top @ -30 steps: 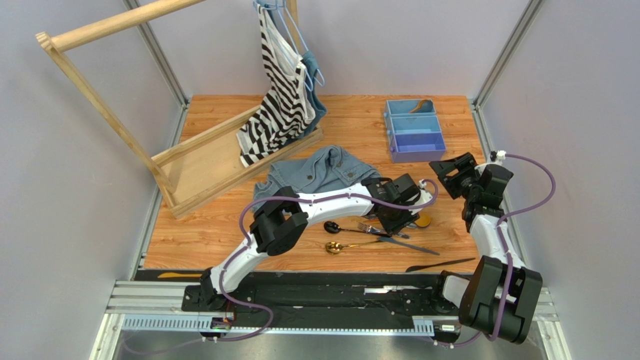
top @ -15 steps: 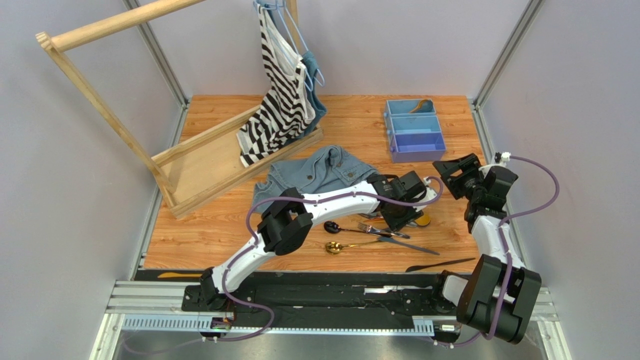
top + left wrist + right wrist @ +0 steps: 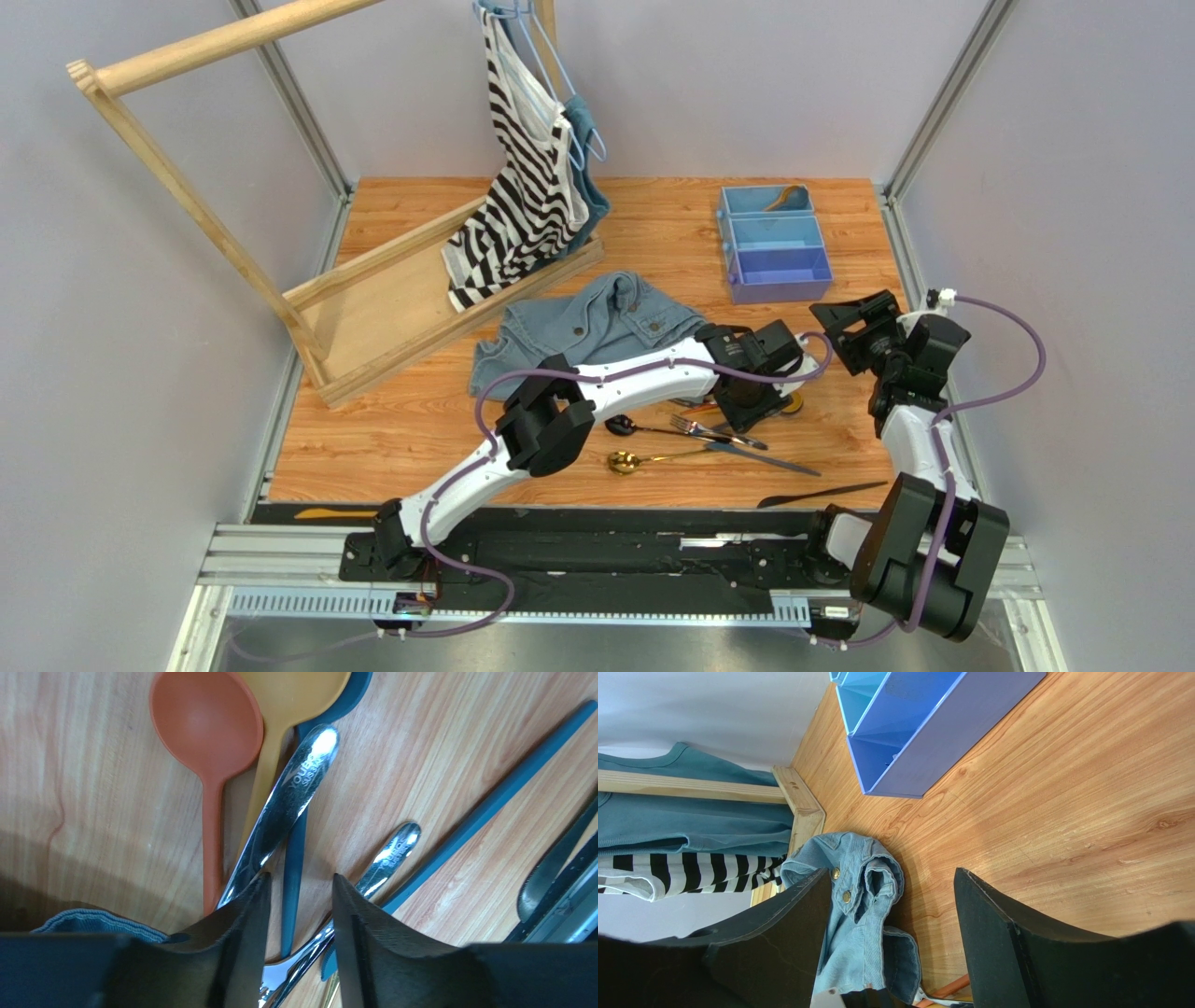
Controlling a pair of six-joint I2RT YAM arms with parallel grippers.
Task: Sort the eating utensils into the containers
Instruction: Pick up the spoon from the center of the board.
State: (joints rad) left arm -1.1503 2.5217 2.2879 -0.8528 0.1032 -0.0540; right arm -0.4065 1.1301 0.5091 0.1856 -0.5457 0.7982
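Left gripper [image 3: 302, 889] fingers apart, silver utensil [image 3: 391, 852] seemingly between them, right gripper [image 3: 892, 882] spread, empty.

The left arm [image 3: 617, 375] has reached slightly farther right, its fingers [image 3: 246, 913] over the utensils [image 3: 295, 791].

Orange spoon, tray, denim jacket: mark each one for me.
orange spoon [image 3: 206, 721], left wrist view, middle of its bowl.
tray [image 3: 779, 266], top external view, bare floor of the near compartment.
denim jacket [image 3: 861, 917], right wrist view, bunched cloth near its buttons.
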